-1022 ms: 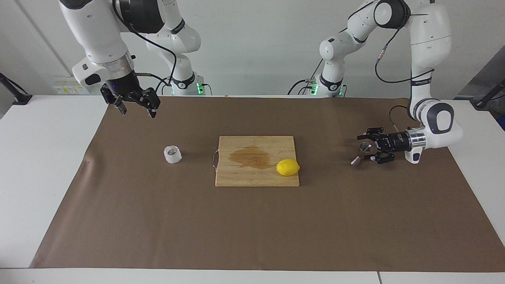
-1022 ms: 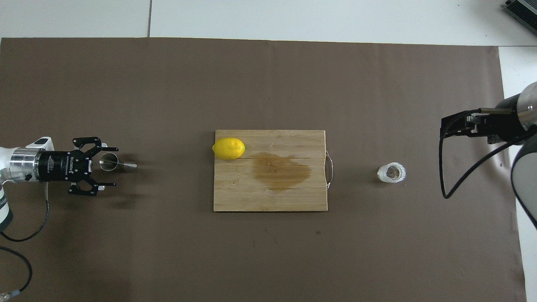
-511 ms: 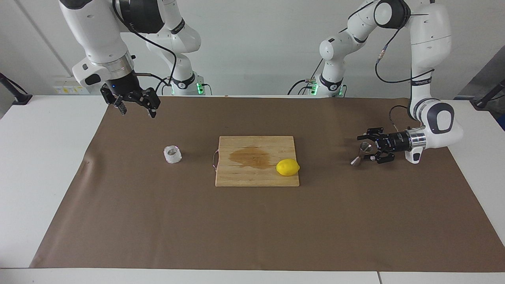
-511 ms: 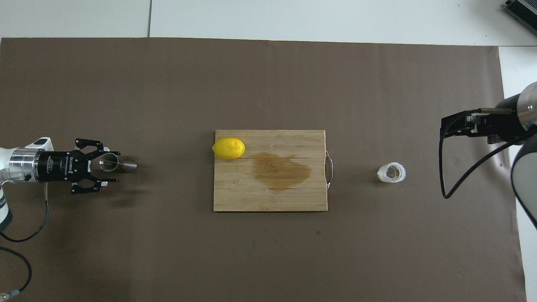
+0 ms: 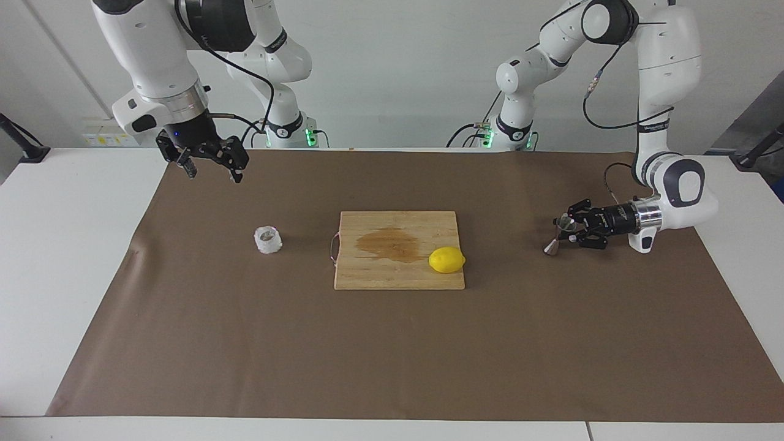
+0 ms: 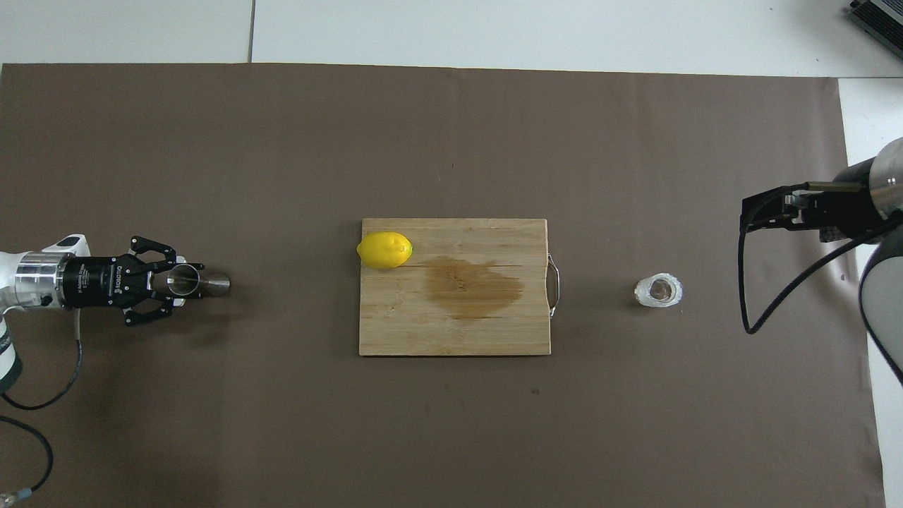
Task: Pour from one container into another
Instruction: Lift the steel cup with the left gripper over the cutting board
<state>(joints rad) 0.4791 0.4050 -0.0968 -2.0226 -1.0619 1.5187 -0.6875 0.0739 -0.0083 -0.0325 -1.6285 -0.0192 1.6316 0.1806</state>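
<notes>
The steel jigger (image 5: 550,247) (image 6: 215,283) stands on the brown mat toward the left arm's end of the table. My left gripper (image 5: 566,229) (image 6: 185,281) reaches in level with the table and is shut on the jigger's upper cone. The bumpy white cup (image 5: 268,239) (image 6: 658,291) sits on the mat toward the right arm's end, beside the board's handle. My right gripper (image 5: 213,176) (image 6: 746,215) hangs open and empty above the mat, well apart from the cup.
A wooden cutting board (image 5: 398,272) (image 6: 451,335) with a dark wet stain lies mid-table. A yellow lemon (image 5: 446,260) (image 6: 384,250) rests on its corner toward the left arm's end. The brown mat (image 5: 392,355) covers most of the table.
My left gripper's fingers have closed from wide open onto the jigger's upper cone. The right arm, cup, lemon and board have stayed put.
</notes>
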